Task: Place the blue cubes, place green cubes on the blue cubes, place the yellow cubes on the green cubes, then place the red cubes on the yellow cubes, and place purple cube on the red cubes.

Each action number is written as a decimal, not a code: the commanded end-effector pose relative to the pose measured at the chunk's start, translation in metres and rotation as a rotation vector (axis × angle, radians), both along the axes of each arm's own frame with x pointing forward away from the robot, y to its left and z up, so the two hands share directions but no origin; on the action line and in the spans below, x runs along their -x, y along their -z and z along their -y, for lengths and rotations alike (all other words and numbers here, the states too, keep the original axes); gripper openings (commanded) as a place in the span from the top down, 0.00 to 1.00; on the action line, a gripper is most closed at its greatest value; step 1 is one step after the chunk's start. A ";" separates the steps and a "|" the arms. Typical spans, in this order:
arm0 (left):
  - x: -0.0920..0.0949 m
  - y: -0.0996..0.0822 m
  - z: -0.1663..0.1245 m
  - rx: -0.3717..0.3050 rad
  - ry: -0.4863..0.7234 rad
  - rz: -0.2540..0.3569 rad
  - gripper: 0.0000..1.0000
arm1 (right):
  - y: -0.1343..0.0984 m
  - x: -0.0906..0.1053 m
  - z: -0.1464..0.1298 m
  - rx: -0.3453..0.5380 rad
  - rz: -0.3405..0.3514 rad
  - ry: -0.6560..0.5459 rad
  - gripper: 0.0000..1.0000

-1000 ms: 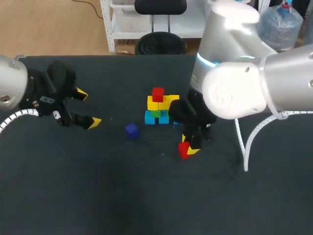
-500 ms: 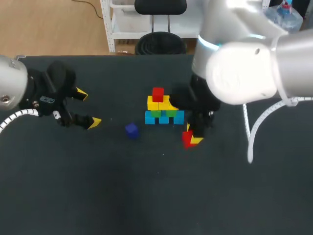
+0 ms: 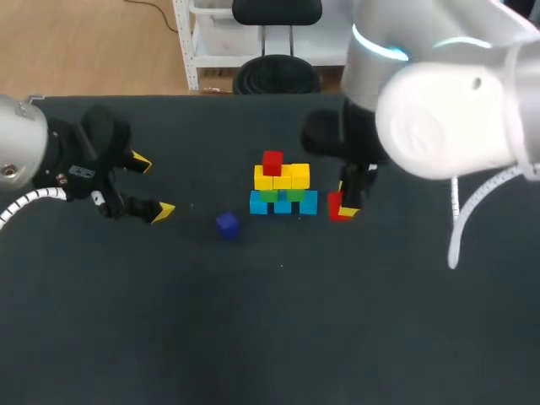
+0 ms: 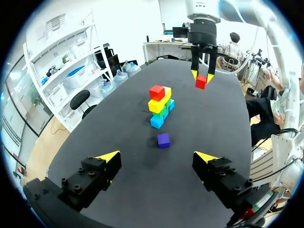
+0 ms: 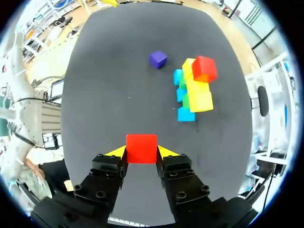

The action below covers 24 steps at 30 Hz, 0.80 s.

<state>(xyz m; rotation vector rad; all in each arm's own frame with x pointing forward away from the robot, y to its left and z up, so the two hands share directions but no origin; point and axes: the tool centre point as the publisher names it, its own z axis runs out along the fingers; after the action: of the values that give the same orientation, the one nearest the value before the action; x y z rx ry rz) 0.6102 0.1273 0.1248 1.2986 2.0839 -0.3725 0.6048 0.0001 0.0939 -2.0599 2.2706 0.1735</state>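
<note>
A small stack stands mid-table: blue cubes (image 3: 283,203) at the bottom, green cubes (image 3: 282,195) on them, yellow cubes (image 3: 283,178) above, and one red cube (image 3: 272,162) on the left yellow cube. My right gripper (image 3: 342,207) is just right of the stack, shut on a second red cube (image 5: 141,148) that sits between its yellow tips. A purple cube (image 3: 227,224) lies alone on the table, front left of the stack. My left gripper (image 3: 149,186) is open and holds nothing, far to the left; the purple cube (image 4: 164,139) and the stack (image 4: 159,102) lie ahead of it.
The black table (image 3: 253,321) carries nothing else. My right arm's bulky elbow (image 3: 447,118) hangs over the back right part of the table.
My right gripper has carried the red cube from the table in front of the stack up and back to the stack's right side. The left arm has not moved.
</note>
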 end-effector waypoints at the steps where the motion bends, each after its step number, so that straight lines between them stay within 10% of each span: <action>1: 0.000 0.001 -0.002 0.007 0.004 0.003 0.00 | -0.001 0.000 0.001 -0.006 0.080 0.029 1.00; 24: 0.000 0.001 -0.002 0.007 0.004 0.003 0.00 | 0.010 -0.079 -0.008 -0.186 0.039 0.050 1.00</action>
<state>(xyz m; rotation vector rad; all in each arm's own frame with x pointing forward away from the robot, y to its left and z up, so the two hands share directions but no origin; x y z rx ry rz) 0.6102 0.1273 0.1248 1.2985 2.0839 -0.3725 0.6712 0.0057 0.0869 -1.8602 2.1763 0.2527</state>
